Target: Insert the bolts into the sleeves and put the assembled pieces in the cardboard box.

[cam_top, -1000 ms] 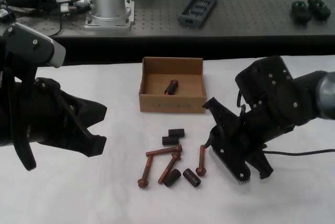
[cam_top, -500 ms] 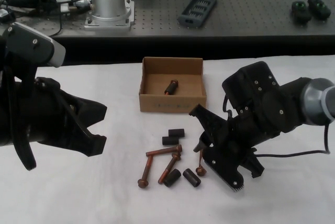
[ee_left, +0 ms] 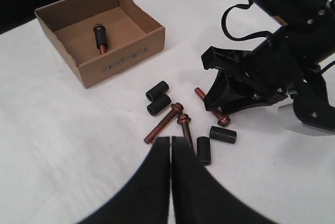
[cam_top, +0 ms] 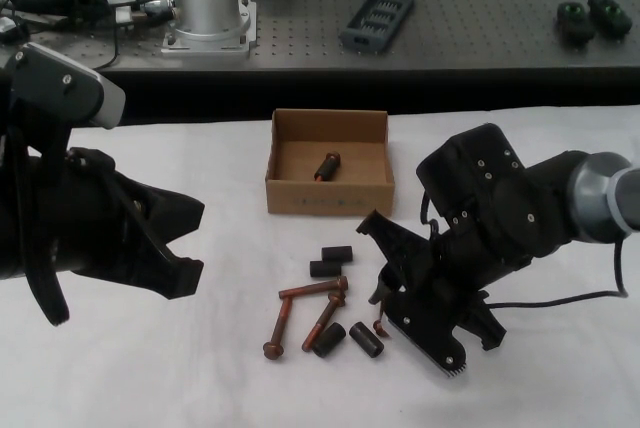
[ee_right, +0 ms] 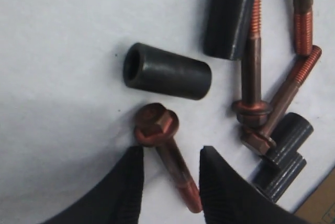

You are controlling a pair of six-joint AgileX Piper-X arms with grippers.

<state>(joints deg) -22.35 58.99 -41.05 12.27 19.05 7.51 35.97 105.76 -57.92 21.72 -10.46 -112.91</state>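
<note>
Your right jaws stand open, one finger on either side of the shank of a bolt [ee_right: 168, 156], with a sleeve [ee_right: 167, 71] just beside its head. Your left jaws are closed together on nothing, over the table's left edge. The cardboard box [cam_top: 330, 198] sits toward the far edge with one assembled piece [cam_top: 327, 165] inside.

Black left arm [cam_top: 90, 218] — white cover [cam_top: 65, 83], black right arm [cam_top: 490, 213] — grey joint [cam_top: 603, 191]
</note>
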